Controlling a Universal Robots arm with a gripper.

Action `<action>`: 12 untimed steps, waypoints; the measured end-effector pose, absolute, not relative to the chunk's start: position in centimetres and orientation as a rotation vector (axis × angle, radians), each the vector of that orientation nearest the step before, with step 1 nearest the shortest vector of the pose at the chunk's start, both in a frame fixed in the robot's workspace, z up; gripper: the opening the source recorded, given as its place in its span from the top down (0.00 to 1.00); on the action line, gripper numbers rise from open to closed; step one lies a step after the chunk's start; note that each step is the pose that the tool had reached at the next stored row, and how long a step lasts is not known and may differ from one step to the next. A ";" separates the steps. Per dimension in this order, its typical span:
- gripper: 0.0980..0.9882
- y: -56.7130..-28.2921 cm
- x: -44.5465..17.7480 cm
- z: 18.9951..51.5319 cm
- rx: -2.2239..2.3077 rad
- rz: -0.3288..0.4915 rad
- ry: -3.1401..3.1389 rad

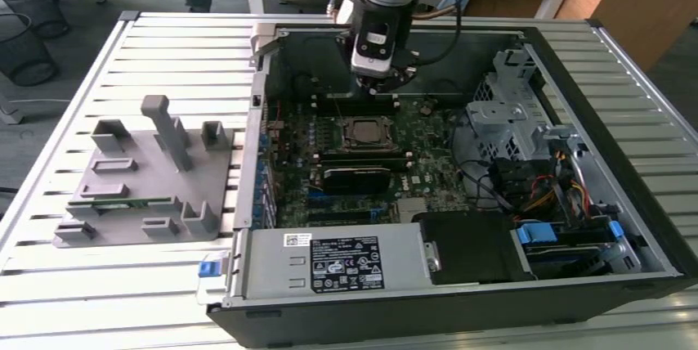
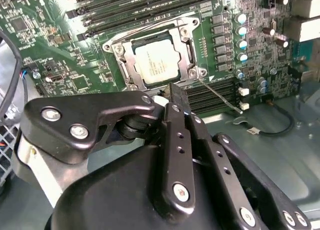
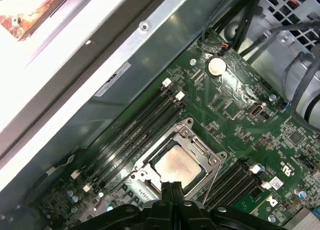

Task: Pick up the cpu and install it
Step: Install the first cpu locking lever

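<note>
the exterior view takes in the whole open computer case [image 1: 567,284] lying on a slatted table [image 1: 65,284], with a grey plastic fixture tray [image 1: 142,195] close beside it toward the exterior view's left and a silver power supply [image 1: 327,262] along the near edge of the case. that wide shot gives the arm hanging over the far part of the case, its gripper [image 1: 377,82] above the motherboard [image 1: 426,133] and short of the socket [image 1: 362,133]. both wrist views bring the board close. in the second wrist view the cpu [image 2: 156,63] is a flat square with a pale, shiny metal top and a thin darker rim, lying flat inside the metal socket frame [image 2: 186,48], rows of memory slots [image 2: 135,7] on either side. the first wrist view adds the case's steel wall [image 3: 150,54] and a round coin battery [image 3: 216,66] on the board, with the cpu [image 3: 175,166] seated in the socket just past the gripper [image 3: 171,190]. its two black fingers [image 2: 175,97] are pressed together with nothing between them, hovering above the socket and clear of the chip.
</note>
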State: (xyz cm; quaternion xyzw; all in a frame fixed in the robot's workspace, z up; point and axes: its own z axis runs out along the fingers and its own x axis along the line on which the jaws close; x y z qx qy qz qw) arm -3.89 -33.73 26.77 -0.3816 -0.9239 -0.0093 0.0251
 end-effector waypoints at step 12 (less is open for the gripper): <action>0.99 -33.7 -3.9 26.7 -0.902 -0.021 -2.955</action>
